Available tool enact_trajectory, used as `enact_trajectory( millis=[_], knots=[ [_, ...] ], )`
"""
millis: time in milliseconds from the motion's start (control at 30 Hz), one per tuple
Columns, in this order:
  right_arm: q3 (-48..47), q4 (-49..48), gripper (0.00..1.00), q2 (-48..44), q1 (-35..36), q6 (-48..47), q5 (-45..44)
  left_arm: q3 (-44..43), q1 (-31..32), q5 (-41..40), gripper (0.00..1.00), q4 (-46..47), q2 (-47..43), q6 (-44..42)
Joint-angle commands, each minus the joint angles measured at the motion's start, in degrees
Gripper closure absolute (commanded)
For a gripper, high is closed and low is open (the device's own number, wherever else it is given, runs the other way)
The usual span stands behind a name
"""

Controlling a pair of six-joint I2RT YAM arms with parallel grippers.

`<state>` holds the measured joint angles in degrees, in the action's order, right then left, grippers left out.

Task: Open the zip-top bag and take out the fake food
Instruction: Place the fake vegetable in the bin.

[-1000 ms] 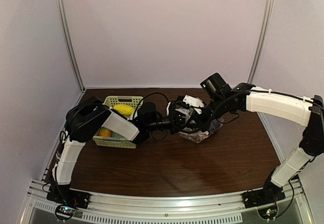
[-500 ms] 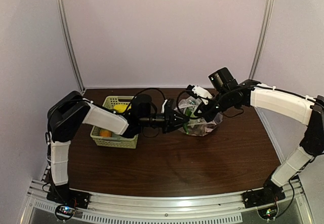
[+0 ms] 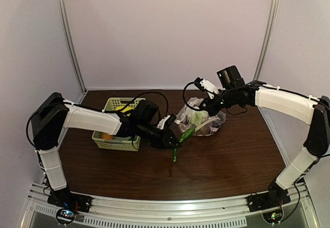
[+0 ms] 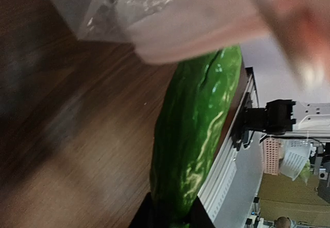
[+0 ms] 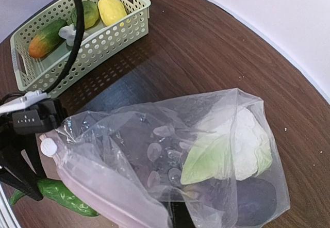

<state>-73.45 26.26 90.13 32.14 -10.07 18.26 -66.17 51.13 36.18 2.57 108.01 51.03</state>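
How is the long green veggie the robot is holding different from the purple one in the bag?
The cucumber is bright green, long and thin; the eggplant is dark purple and rounder. The cucumber is pinched near one end by the left gripper, beside the zip-top bag; the eggplant lies inside the bag, next to a pale cabbage-like piece, with no gripper on it. Both are toy vegetables.

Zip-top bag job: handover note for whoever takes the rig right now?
The left end effector is shut on a green cucumber by the bag's mouth.
The right end effector is shut on the zip-top bag, which stands open.
Done: bag open; several fake food pieces lie in the basket.
Left: cabbage and eggplant are in the bag; cucumber to be set down.
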Motion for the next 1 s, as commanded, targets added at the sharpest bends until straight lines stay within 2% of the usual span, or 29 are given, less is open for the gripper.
enact_trajectory(
  millis=[0,200,367,567,767,900,967],
  knots=[
    [2.2,-3.8,1.00,-1.7,-0.2,0.5,-0.9,1.0,1.1,-7.8,0.97,-15.1,-3.7,-12.2],
    [4.5,-4.8,1.00,-2.2,-0.5,-0.1,-2.2,2.9,5.1,-13.3,0.97,-17.0,-10.2,-22.3],
    [5.5,-5.2,1.00,-2.8,-0.6,-0.6,-1.9,1.6,5.3,-22.7,0.98,-28.3,-14.8,-26.8],
    [5.8,-5.1,1.00,-3.2,-0.5,-0.8,-1.1,2.9,5.1,-27.4,1.00,-30.0,-24.3,-29.9],
    [6.2,-5.1,1.00,-4.2,-0.6,-0.9,-0.5,1.6,0.8,-51.1,0.99,-37.5,-31.0,-27.9],
    [6.5,-5.0,1.00,-4.6,-0.6,-1.1,-0.2,2.9,-5.8,-54.8,0.99,-39.2,-33.7,-24.7],
    [6.9,-5.1,1.00,-4.9,-0.6,-1.3,-0.3,4.8,-7.1,-57.7,0.95,-37.9,-34.9,-24.8]
  ],
)
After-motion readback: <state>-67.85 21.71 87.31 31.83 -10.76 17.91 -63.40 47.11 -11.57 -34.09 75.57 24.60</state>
